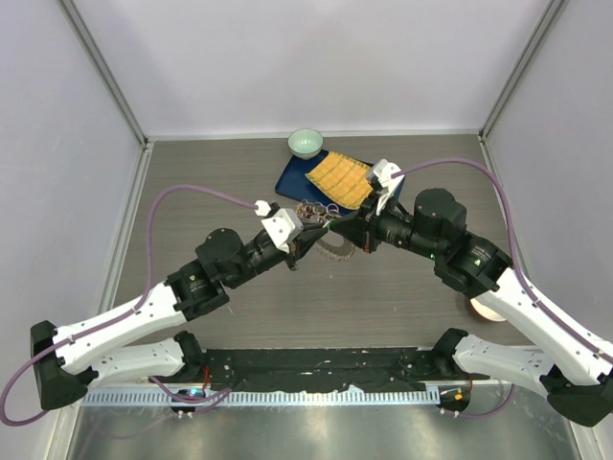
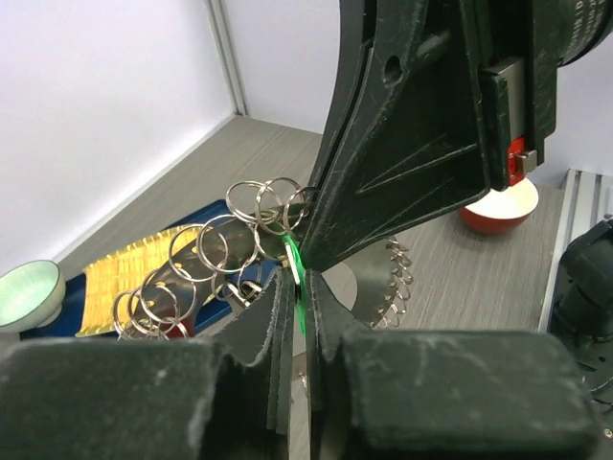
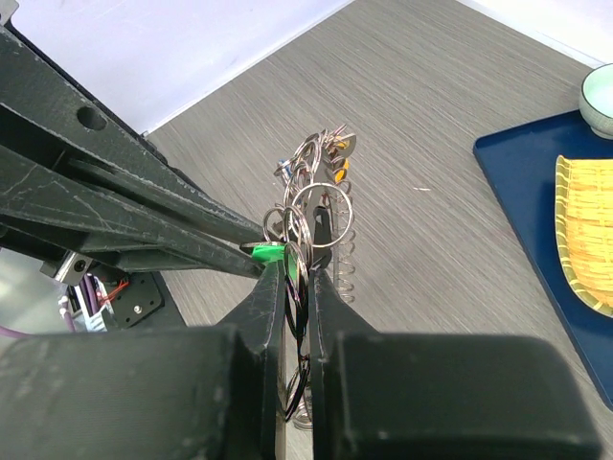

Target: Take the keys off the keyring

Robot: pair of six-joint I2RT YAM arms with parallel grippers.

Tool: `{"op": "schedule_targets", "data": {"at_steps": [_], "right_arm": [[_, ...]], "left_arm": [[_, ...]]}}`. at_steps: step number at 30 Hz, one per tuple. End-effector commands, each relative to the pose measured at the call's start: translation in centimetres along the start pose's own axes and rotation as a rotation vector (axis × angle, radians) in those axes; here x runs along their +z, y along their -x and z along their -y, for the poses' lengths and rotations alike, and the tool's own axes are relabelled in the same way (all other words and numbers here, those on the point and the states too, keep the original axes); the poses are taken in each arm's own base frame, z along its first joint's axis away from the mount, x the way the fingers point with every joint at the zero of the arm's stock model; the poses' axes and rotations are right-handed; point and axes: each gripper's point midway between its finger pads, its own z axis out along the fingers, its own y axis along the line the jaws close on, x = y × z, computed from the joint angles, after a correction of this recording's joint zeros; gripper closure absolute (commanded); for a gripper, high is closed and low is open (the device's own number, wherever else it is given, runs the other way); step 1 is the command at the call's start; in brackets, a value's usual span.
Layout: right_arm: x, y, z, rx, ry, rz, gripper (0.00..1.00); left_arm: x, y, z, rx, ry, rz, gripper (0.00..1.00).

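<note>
The keyring [image 1: 314, 211] is a bunch of linked silvery rings held above the table's middle, with a wire coil [image 1: 335, 251] trailing below it. My right gripper [image 3: 299, 273] is shut on rings of the keyring [image 3: 311, 206]. A green-headed key [image 3: 268, 252] sticks out to its left. My left gripper [image 2: 299, 283] is shut on that green key [image 2: 297, 268], tip to tip with the right gripper's fingers [image 2: 383, 172]. Several rings [image 2: 206, 254] fan out to the left, and the coil [image 2: 400, 283] hangs on the right. In the top view the left gripper [image 1: 321, 231] and the right gripper [image 1: 338, 222] meet.
A blue tray [image 1: 292, 177] with a yellow ridged mat [image 1: 340, 179] lies just behind the grippers. A pale green bowl [image 1: 305, 143] stands at its far corner. A red bowl with a cream inside [image 2: 498, 206] stands at the right, partly under the right arm [image 1: 484, 309].
</note>
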Motion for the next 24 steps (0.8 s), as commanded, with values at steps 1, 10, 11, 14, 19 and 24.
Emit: {"op": "schedule_targets", "data": {"at_steps": [1,10,11,14,19,24], "right_arm": [[-0.3,3.9,-0.8,-0.015,0.021,0.147,0.99],[-0.5,2.7,-1.0,-0.018,0.039,0.136,0.97],[-0.4,2.4,-0.9,-0.019,0.041,0.138,0.92],[-0.3,2.3,-0.4,-0.012,0.014,0.159,0.91],[0.1,4.8,0.1,0.054,-0.005,0.326,0.99],[0.8,5.1,1.2,0.115,-0.050,0.403,0.99]], "left_arm": [[0.1,1.5,0.1,-0.003,-0.003,0.050,1.00],[-1.4,2.4,-2.7,0.040,0.139,0.026,1.00],[-1.6,2.3,-2.7,0.043,0.137,0.009,1.00],[-1.5,2.8,-2.3,0.040,0.109,-0.005,1.00],[-1.0,1.7,-1.2,0.007,0.058,-0.029,1.00],[-0.9,0.6,-0.9,-0.023,0.056,-0.022,1.00]]}}
